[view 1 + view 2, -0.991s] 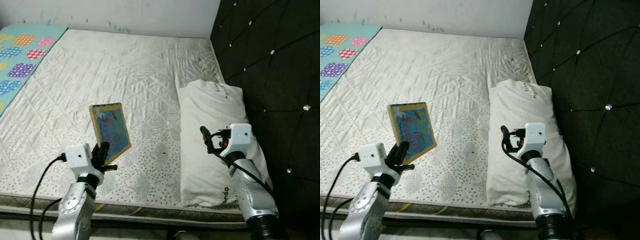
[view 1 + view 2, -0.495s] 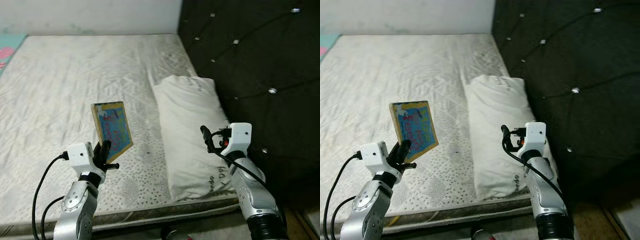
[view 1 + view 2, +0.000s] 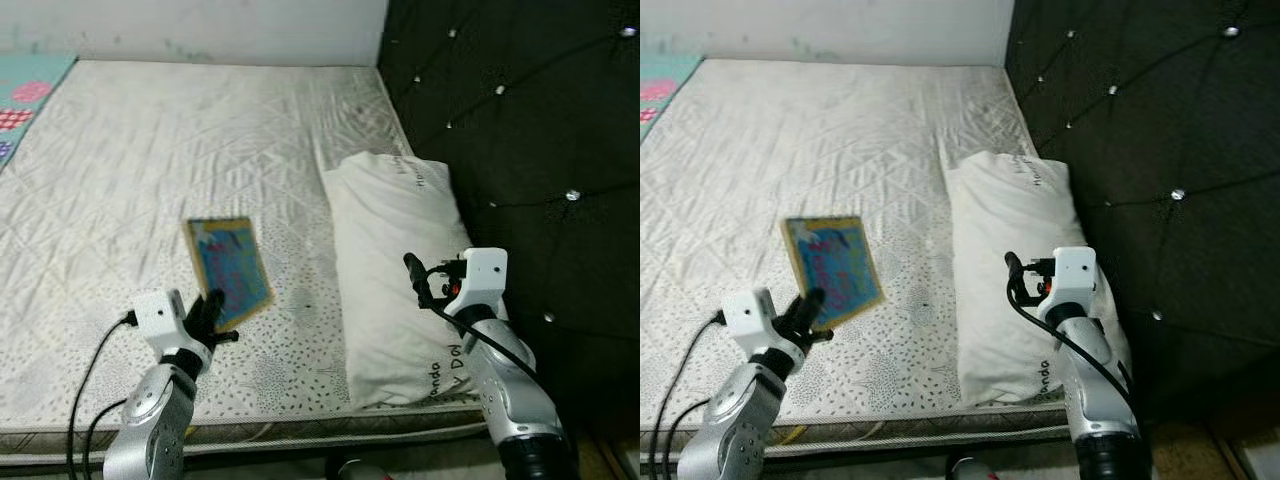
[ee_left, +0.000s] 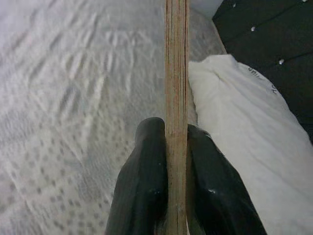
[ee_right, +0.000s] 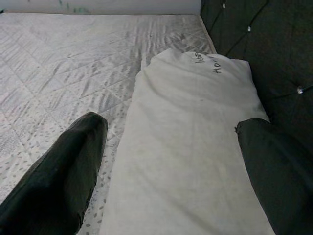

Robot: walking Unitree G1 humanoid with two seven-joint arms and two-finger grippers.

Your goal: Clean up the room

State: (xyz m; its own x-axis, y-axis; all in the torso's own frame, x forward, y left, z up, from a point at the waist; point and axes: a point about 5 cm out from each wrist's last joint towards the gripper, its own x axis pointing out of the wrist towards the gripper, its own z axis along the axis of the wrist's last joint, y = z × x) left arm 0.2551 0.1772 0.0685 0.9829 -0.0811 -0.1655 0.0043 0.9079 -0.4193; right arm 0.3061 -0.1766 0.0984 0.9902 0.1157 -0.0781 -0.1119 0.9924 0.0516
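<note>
1. The left gripper (image 3: pixel 212 308) is holding a thin book (image 3: pixel 229 268) with a blue cover. Its two black fingers (image 4: pixel 142 191) are squeezing the book's edge from both sides.
2. The book is sticking up above the mattress (image 3: pixel 180 160), near the front edge of the bed. Its picture is looking blurry.
3. A bright mat (image 3: pixel 25 95) with spots is lying at the far left, beside the mattress.
4. A white pillow (image 3: pixel 400 250) is lying on the right side of the mattress, right against the dark padded headboard (image 3: pixel 520 130).
5. The right gripper (image 5: pixel 171 161) is hanging over the pillow. Its fingers are standing wide apart and holding nothing.
</note>
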